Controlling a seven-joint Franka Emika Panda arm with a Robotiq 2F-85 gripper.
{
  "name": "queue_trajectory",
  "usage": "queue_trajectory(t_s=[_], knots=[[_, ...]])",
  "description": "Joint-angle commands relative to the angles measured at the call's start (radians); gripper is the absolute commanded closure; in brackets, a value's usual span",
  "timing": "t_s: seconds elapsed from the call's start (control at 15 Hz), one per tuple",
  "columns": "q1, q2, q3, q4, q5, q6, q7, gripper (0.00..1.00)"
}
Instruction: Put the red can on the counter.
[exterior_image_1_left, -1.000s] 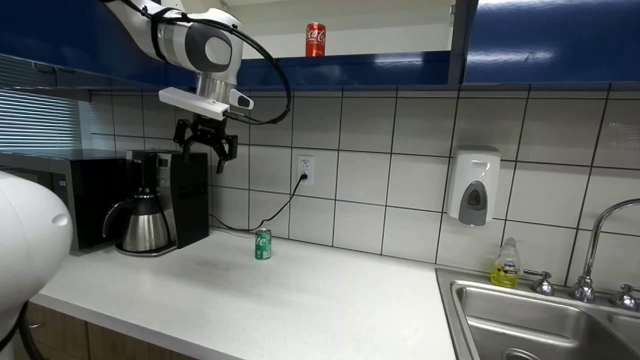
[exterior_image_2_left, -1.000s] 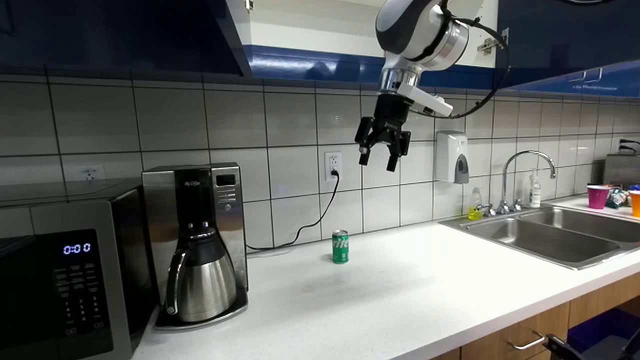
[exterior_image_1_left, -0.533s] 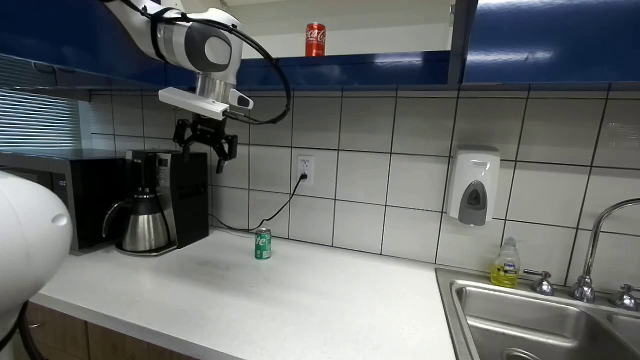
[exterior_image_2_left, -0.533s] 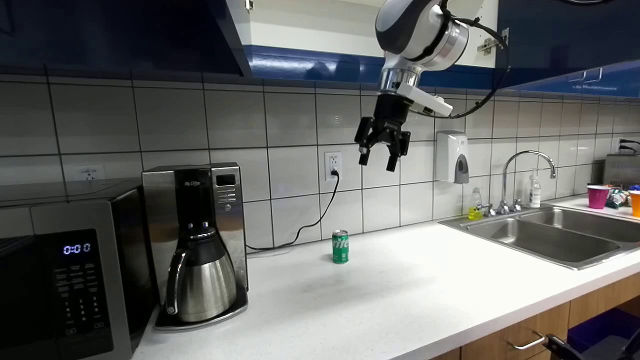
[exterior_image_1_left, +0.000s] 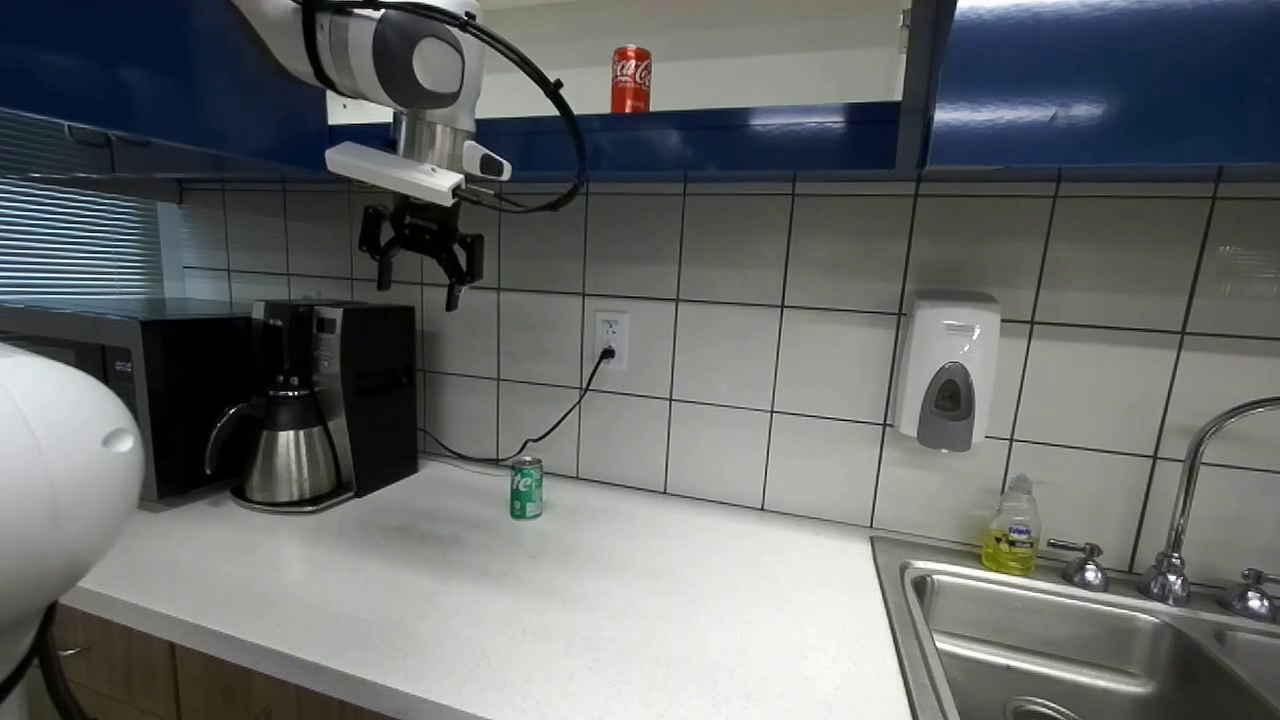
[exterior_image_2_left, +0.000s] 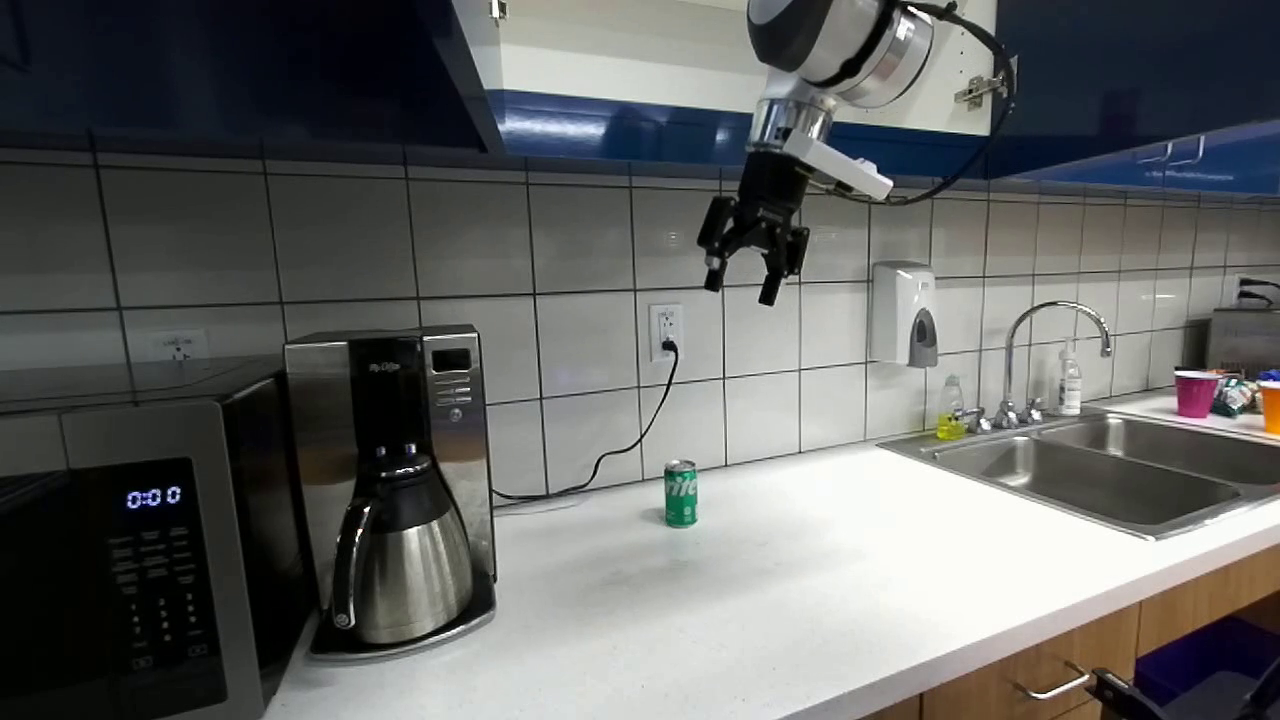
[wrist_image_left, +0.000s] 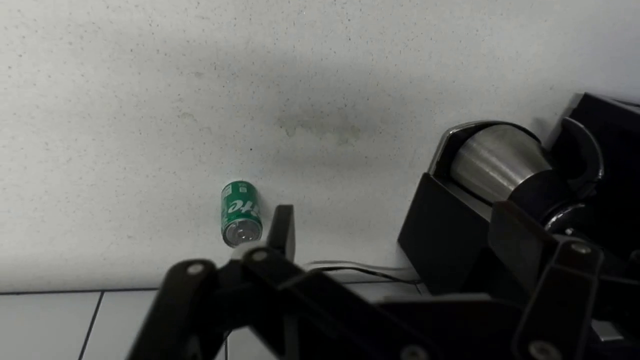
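The red can (exterior_image_1_left: 631, 80) stands upright on the shelf of the open upper cabinet, in an exterior view; it does not show in the wrist view or past the arm in the remaining exterior view. The white counter (exterior_image_1_left: 640, 600) runs below and also shows in an exterior view (exterior_image_2_left: 800, 600) and the wrist view (wrist_image_left: 150, 100). My gripper (exterior_image_1_left: 419, 292) is open and empty, pointing down, high above the counter in front of the tiles, lower than the red can and to its left there. It also shows in an exterior view (exterior_image_2_left: 741, 290) and the wrist view (wrist_image_left: 393, 212).
A green can (exterior_image_1_left: 526, 488) stands on the counter near the wall. A coffee maker (exterior_image_2_left: 390, 490) and microwave (exterior_image_2_left: 140, 560) stand at one end, a steel sink (exterior_image_1_left: 890, 580) at the other. The blue cabinet edge (exterior_image_1_left: 700, 145) is close to the arm. A soap dispenser (exterior_image_1_left: 948, 370) hangs on the tiles.
My arm and gripper have risen over the last half second, with a slight sideways shift. The gripper stays open. The red can and the green can have not moved.
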Motion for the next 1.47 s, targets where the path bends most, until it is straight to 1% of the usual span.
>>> queue_trajectory(t_s=[0.0, 0.33, 0.8, 1.4], knots=[[-0.033, -0.003, 0.036, 0.065, -0.056, -0.036, 0.06, 0.0], [-0.052, -0.023, 0.042, 0.12, -0.113, -0.065, 0.126, 0.0], [-0.101, -0.085, 0.034, 0.174, -0.166, -0.122, 0.198, 0.0], [-0.135, -0.137, 0.036, 0.257, -0.187, -0.103, 0.246, 0.0]])
